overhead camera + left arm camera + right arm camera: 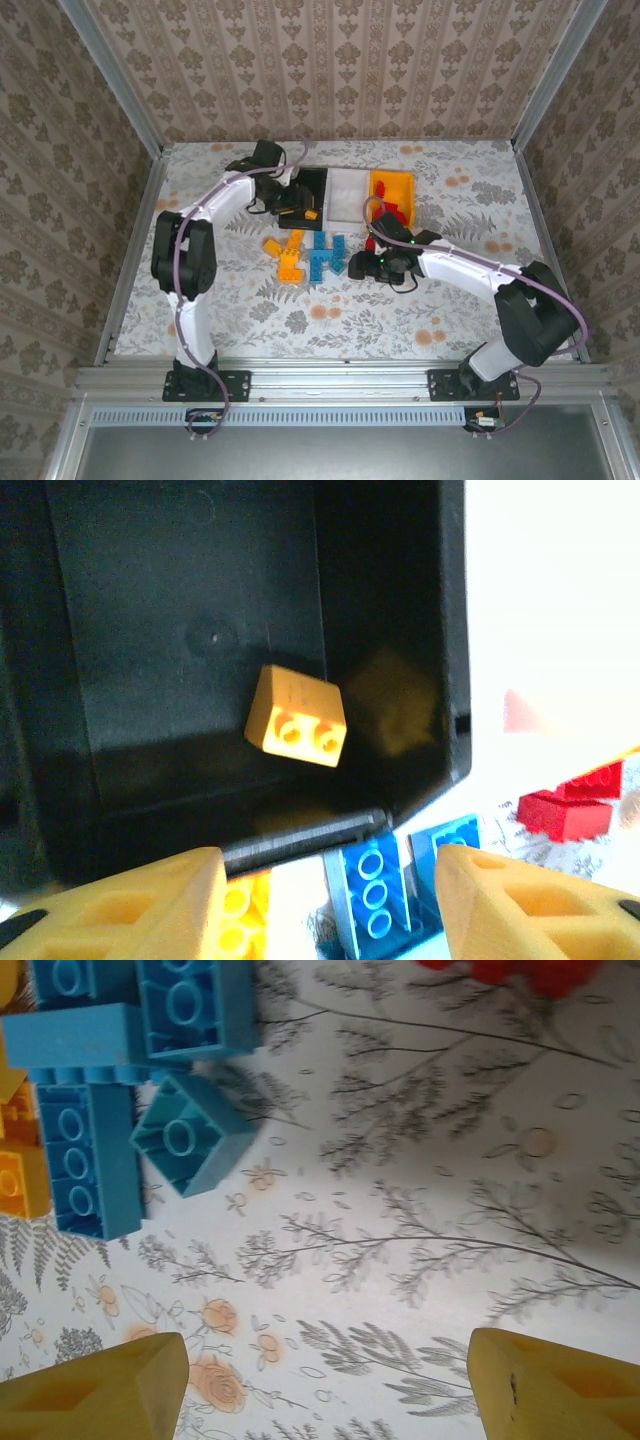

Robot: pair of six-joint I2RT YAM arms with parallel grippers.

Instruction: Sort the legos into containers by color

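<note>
my right gripper [330,1385] hangs wide open and empty over the table [420,1210], blue legos [100,1110] just beyond. farther out, my left gripper [325,895] gapes empty above the black bin [150,580], one yellow lego [297,717] inside, a white bin [348,190] beside it.

Glossy black plastic bin [200,600], smooth plastic legos [88,1165], matt floral-printed table cover [420,1260]

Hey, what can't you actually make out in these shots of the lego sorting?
- Top view: the left gripper covers part of the black bin, hiding its contents.
- Left wrist view: the white bin is washed out by glare.
- Right wrist view: the red bricks are blurred and cut by the top edge; count unclear.
</note>
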